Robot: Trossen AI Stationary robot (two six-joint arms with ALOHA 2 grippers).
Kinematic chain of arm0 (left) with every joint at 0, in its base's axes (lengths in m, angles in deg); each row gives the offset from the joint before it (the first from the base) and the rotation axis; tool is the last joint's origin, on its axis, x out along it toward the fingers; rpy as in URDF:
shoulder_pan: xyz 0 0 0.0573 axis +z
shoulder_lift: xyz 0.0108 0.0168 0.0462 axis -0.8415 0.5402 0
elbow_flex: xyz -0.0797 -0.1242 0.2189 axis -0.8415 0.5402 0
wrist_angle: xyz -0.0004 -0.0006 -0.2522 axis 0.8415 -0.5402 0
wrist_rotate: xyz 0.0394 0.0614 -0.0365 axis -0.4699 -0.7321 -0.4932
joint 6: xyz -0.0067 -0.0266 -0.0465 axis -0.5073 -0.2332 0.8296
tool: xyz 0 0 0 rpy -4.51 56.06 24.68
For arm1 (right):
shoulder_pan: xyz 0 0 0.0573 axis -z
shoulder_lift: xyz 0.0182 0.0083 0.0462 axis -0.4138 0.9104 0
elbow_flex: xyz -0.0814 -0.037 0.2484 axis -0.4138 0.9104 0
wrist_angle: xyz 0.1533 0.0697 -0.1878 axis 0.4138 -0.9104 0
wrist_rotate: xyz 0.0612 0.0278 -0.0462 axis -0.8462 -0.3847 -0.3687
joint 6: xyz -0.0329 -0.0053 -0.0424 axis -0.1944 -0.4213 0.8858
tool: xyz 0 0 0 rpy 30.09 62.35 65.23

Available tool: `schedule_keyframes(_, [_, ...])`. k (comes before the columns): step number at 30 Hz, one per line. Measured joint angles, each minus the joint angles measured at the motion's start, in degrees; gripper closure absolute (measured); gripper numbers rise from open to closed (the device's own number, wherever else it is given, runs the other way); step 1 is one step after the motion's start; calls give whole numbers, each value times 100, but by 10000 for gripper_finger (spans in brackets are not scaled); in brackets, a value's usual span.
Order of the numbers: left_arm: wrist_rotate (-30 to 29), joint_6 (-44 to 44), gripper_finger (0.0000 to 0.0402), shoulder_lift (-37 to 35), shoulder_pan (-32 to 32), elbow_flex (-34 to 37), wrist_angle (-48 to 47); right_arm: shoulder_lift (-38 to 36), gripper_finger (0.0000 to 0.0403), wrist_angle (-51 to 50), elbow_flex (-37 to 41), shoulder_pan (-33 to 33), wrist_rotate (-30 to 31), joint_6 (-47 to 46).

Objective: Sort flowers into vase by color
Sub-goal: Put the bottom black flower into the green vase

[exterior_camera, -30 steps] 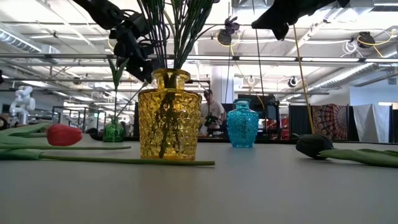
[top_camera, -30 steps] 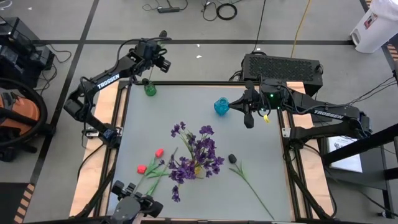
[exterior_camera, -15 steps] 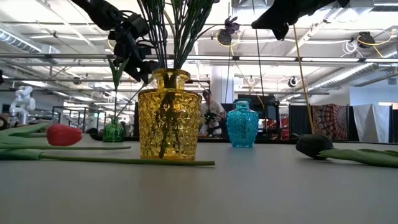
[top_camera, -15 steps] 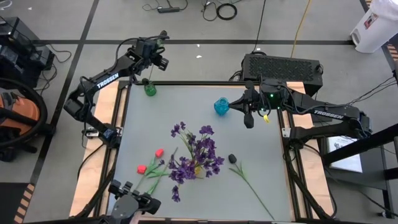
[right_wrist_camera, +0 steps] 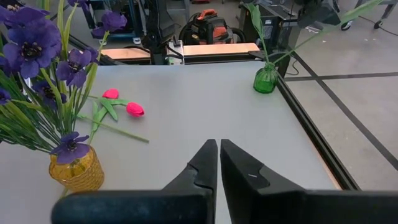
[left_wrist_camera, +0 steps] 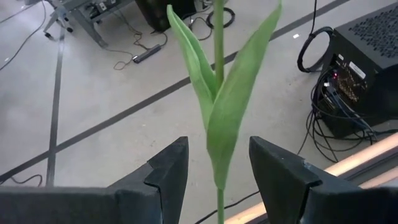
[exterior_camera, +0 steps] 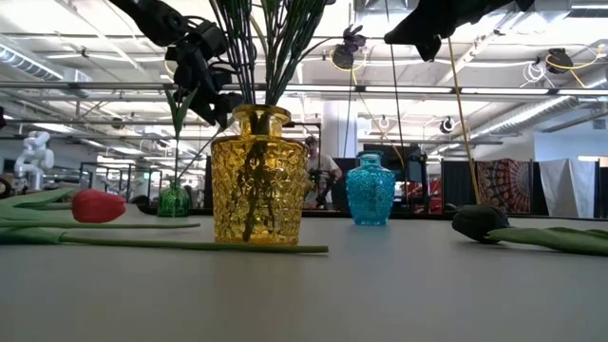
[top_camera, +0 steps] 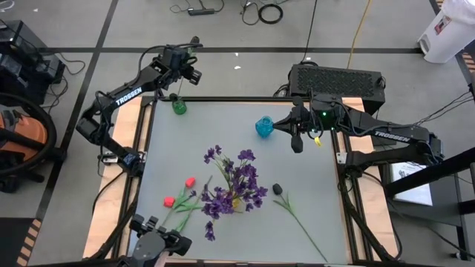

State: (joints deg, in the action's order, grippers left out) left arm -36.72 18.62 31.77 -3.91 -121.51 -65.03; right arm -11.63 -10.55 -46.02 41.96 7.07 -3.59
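Observation:
A green-stemmed flower [left_wrist_camera: 219, 93] stands in the small green vase [top_camera: 178, 106] at the table's far left corner, leaning past the far edge; its head is out of view. My left gripper [left_wrist_camera: 217, 158] is open up there, one finger on each side of the stem, touching neither stem nor leaves as far as I can see. Purple sprays [top_camera: 234, 182] stand in the yellow vase [exterior_camera: 256, 176]. Two red tulips [top_camera: 178, 191] and a black-headed bloom [top_camera: 277, 189] lie flat on the table. My right gripper [right_wrist_camera: 219, 163] hangs shut high above the table.
The blue vase [exterior_camera: 370, 190] stands at the far right of the table, holding nothing. A black box [top_camera: 338, 78] sits beyond the far edge. A person [exterior_camera: 318, 171] shows far off in the room behind the table. Bare tabletop lies between the vases.

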Motion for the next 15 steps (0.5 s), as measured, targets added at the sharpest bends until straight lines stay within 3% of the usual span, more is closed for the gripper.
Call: schedule_keyframes(15, [118, 4, 224, 0, 52, 0, 85, 0, 390, -1, 0, 0, -2, 0])
